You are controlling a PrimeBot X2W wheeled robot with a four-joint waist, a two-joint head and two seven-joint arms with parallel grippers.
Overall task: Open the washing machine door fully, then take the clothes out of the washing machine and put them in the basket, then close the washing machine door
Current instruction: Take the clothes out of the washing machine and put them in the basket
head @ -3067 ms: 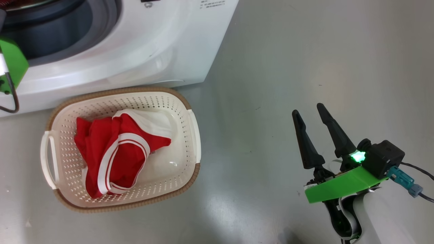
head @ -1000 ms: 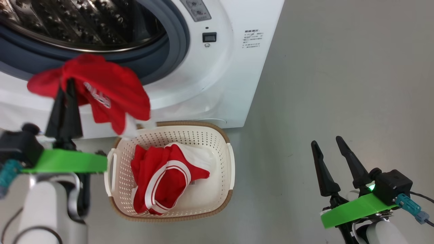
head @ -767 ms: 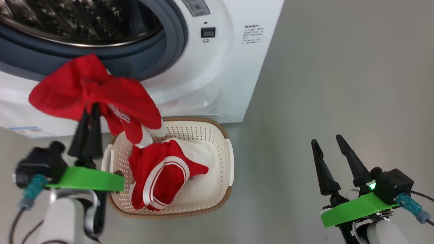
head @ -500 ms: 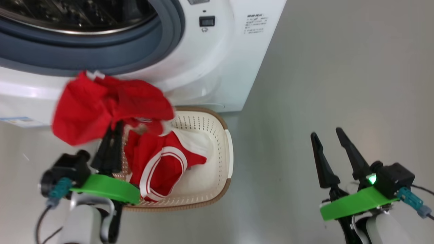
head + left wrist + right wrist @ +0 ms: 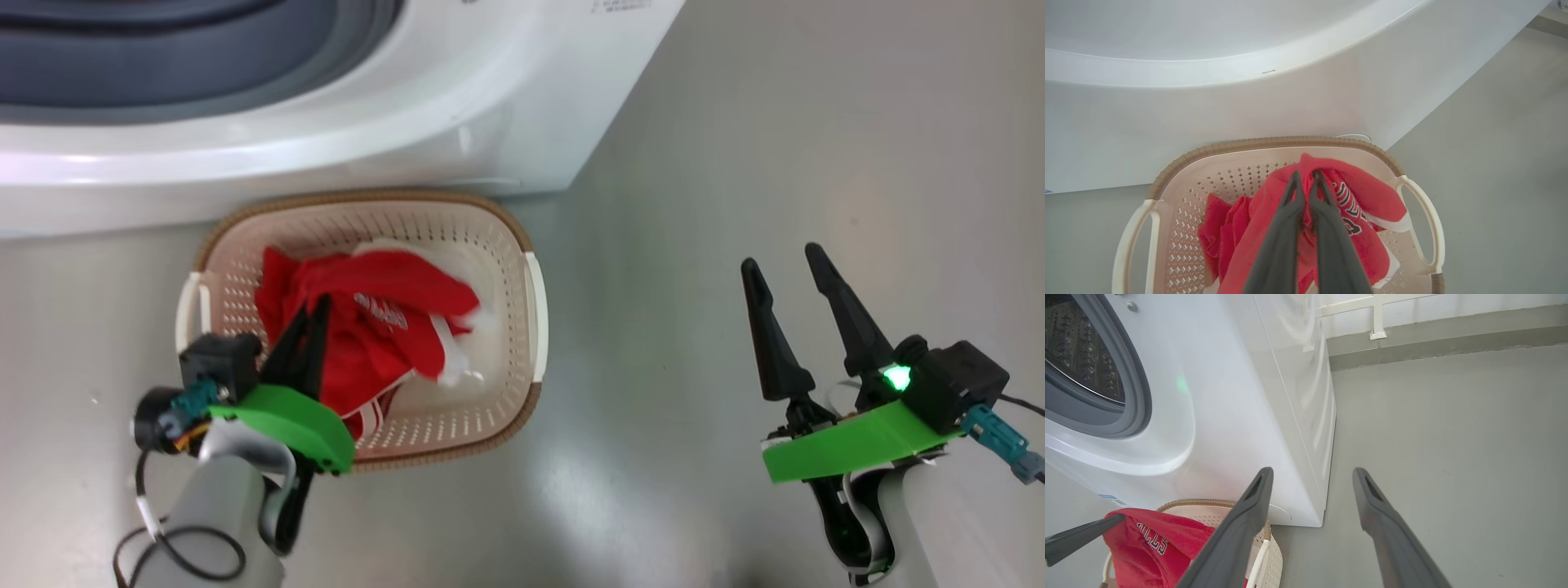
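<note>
Red clothes (image 5: 392,322) in left gripper (image 5: 316,307)

Grey floor (image 5: 735,122), pale wall (image 5: 1453,304)

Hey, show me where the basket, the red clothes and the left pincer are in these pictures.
basket (image 5: 536,310), head view, on its white right-hand handle.
red clothes (image 5: 400,282), head view, on the topmost fold.
left pincer (image 5: 1305,175), left wrist view, midway between its fingertips, which pinch the red cloth.

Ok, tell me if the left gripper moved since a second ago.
Yes. Against the basket, the left gripper went from outside its left handle to over it, gripping the clothes.
</note>
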